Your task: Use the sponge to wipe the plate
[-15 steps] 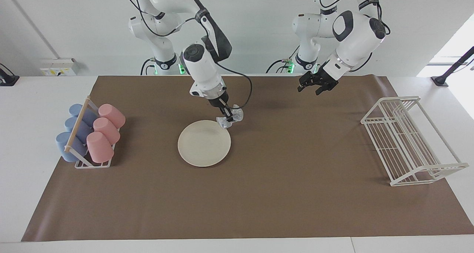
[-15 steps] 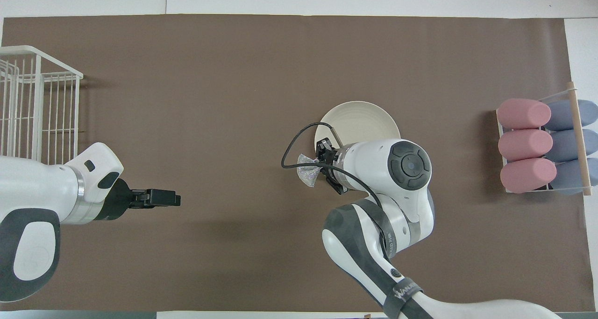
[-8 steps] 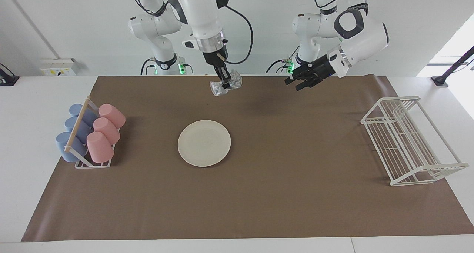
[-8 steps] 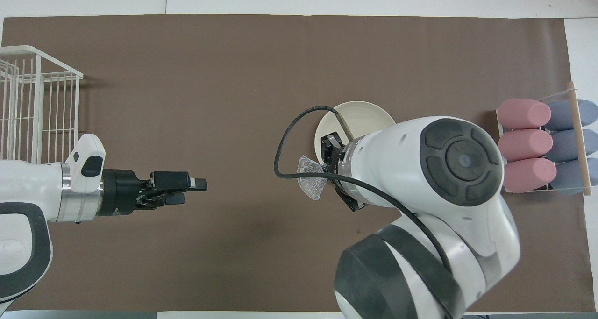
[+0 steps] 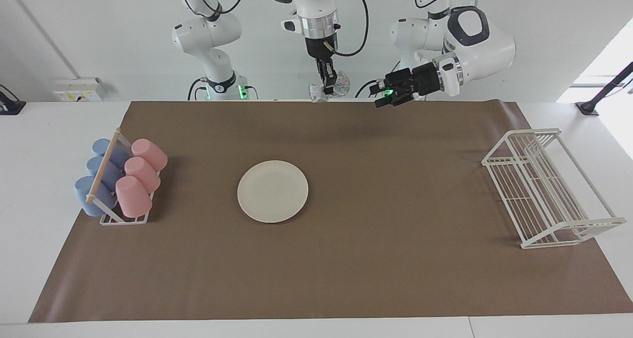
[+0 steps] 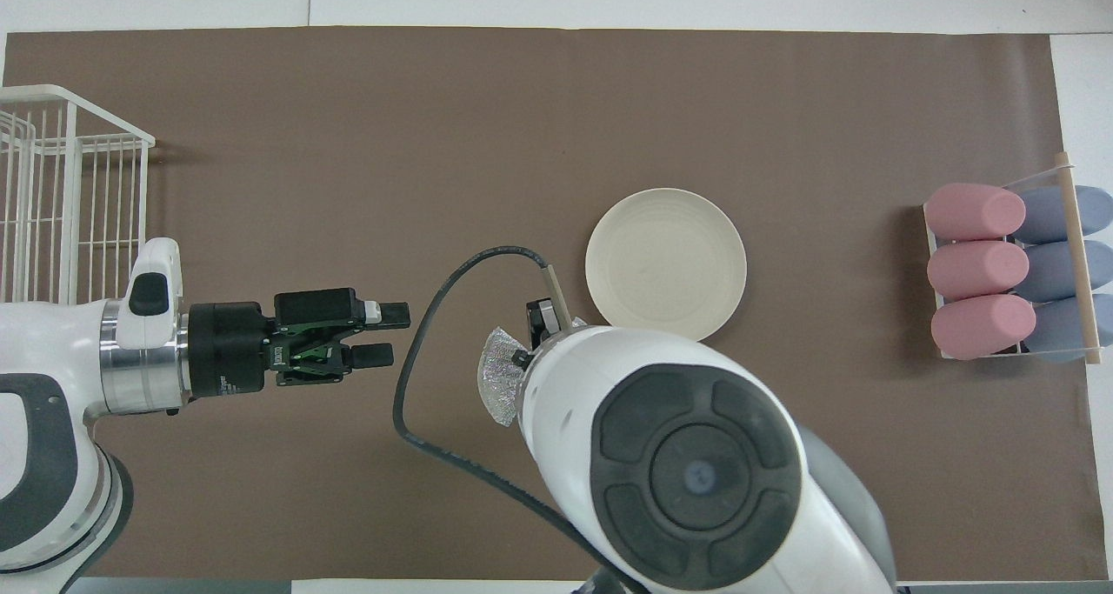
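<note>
The cream-white plate [image 5: 272, 191] [image 6: 666, 263] lies flat and bare on the brown mat, toward the right arm's end. High over the mat hangs the silvery wrinkled sponge [image 5: 337, 88] [image 6: 499, 386], with my right gripper [image 5: 327, 85] shut on it; in the overhead view the right arm's wrist hides most of that gripper. My left gripper [image 5: 380, 95] [image 6: 389, 337] is open and holds nothing, raised beside the sponge and pointing toward it.
A small rack [image 5: 99, 174] with pink cups [image 5: 140, 174] and blue cups stands at the right arm's end of the mat. A white wire rack [image 5: 544, 189] [image 6: 61, 194] stands at the left arm's end. The brown mat [image 5: 395, 254] covers the table.
My right gripper has lifted the sponge from the plate's rim high up and toward the robots, over the mat. My left gripper has risen and swung toward the sponge.
</note>
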Controlling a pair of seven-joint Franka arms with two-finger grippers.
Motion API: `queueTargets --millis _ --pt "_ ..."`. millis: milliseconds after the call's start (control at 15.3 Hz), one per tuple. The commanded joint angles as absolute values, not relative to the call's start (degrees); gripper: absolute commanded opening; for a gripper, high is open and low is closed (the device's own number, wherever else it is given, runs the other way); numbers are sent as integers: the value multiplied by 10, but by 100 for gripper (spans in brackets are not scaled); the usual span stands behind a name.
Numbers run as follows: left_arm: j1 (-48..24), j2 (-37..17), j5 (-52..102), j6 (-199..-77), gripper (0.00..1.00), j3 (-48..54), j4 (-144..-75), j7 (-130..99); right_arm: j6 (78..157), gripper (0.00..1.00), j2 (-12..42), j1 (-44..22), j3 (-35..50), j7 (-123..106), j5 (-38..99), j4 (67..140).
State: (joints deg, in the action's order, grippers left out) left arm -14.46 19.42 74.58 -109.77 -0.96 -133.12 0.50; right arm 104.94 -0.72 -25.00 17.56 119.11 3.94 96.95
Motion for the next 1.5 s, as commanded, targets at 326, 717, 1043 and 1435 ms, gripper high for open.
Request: queueTargets --millis 326,717,1043,1435 --pt "-214 190 769 -1121 91 -6 -1326 67 1049 0 -4 -244 177 1197 20 967" --pt "-223 191 769 -1131 55 -5 -1332 67 1049 0 -4 -244 177 1194 18 967" --pt "-226 193 770 -1129 0 -5 -1339 33 1049 0 -4 -244 177 1194 18 967" --pt "-223 196 770 -1118 0 -6 -1341 25 1040 0 -10 -238 176 1173 18 967"
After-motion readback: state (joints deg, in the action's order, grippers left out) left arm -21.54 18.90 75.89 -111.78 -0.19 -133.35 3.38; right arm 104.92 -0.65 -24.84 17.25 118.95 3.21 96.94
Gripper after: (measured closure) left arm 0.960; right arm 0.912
